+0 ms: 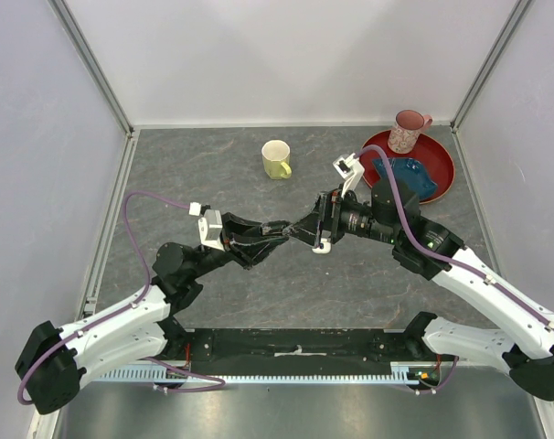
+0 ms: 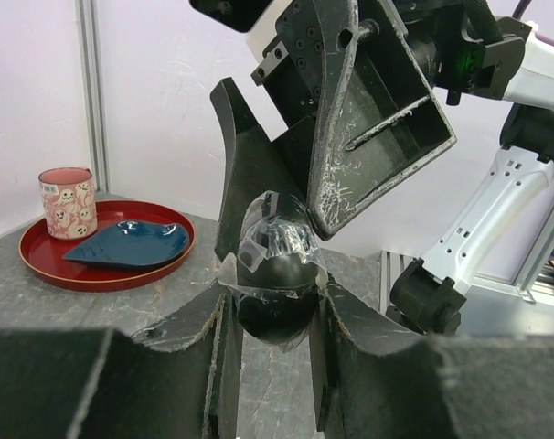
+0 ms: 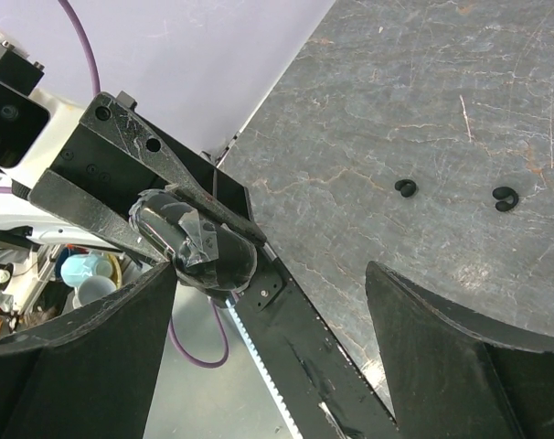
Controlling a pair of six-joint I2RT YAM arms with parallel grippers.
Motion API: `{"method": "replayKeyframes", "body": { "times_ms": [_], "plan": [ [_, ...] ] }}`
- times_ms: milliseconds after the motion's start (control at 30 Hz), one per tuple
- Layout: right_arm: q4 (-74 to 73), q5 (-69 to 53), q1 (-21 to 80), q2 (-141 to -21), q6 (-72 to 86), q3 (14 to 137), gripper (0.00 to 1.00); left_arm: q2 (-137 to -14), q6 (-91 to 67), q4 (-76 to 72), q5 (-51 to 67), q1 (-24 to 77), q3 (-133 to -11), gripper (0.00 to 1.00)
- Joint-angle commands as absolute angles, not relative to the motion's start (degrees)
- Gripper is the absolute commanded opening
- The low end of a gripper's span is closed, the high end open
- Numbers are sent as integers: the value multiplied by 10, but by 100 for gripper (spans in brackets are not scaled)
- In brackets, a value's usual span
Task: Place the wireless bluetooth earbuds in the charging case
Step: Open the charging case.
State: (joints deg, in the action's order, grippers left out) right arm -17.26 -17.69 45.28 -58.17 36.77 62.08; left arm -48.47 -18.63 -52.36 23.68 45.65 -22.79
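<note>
My left gripper (image 2: pixel 272 315) is shut on the charging case (image 2: pixel 275 293), a small rounded black shell wrapped in clear tape, held up above the table. My right gripper (image 3: pixel 272 274) is open and meets it at mid-table (image 1: pixel 315 229); one of its fingers (image 2: pixel 350 119) hangs just above the case. In the right wrist view the case (image 3: pixel 199 242) sits against the inner side of my left-hand finger, clamped by the left gripper's fingers (image 3: pixel 158 169). Two black earbuds (image 3: pixel 404 187) (image 3: pixel 504 198) lie apart on the grey table beyond. No white earbuds show.
A yellow mug (image 1: pixel 276 159) stands at the back centre. At the back right a red tray (image 1: pixel 443 157) holds a pink patterned cup (image 1: pixel 408 131) and a blue dish (image 1: pixel 412 174). White walls enclose the table on three sides.
</note>
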Motion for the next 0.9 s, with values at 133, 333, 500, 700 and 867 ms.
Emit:
{"method": "replayKeyframes", "body": {
  "times_ms": [133,333,500,700,867],
  "plan": [
    [-135,-127,452,-578,395,628,90,-476,-201,-553,300,461,-255,2],
    [-116,-130,452,-578,415,621,91,-468,-203,-544,303,460,-246,2],
    [-97,-152,452,-579,425,613,91,-457,-200,-540,287,461,-238,2],
    [-61,-181,452,-577,447,613,93,-446,-191,-512,272,460,-232,2],
    [-33,-198,451,-577,468,617,94,-436,-191,-499,258,460,-222,2]
  ]
}}
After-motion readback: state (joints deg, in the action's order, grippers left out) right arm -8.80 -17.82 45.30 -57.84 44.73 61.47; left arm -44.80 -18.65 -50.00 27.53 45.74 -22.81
